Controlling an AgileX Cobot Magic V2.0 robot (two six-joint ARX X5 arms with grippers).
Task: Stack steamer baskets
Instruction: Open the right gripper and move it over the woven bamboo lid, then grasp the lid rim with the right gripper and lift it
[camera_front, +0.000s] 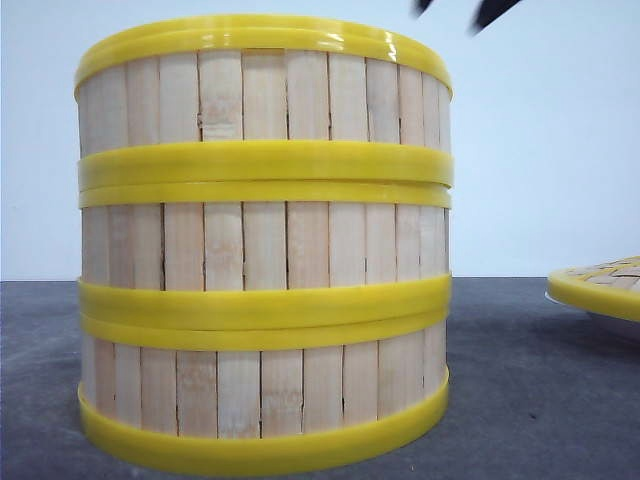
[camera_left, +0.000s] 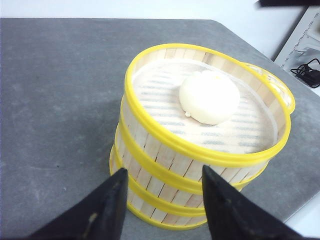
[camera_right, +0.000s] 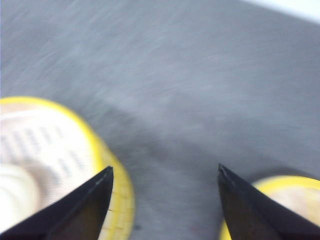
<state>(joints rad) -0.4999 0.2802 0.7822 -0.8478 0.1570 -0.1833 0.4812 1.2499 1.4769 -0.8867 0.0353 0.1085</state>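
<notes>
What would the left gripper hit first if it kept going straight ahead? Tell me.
Most likely the stack of steamer baskets: the open left gripper points at its slatted side wall, below the top basket holding the white bun. Depth is unclear.

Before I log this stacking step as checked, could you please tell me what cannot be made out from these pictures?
- Lower two steamer baskets: their insides are hidden in every view by the baskets above; only the top one shows a white bun.
- Lid: front view cuts it at the right edge.
- Right wrist view: motion blur smears everything beyond the right hand.
- Front view: dark arm parts at the top edge; whose, unclear.
- Left hand: open, empty.
</notes>
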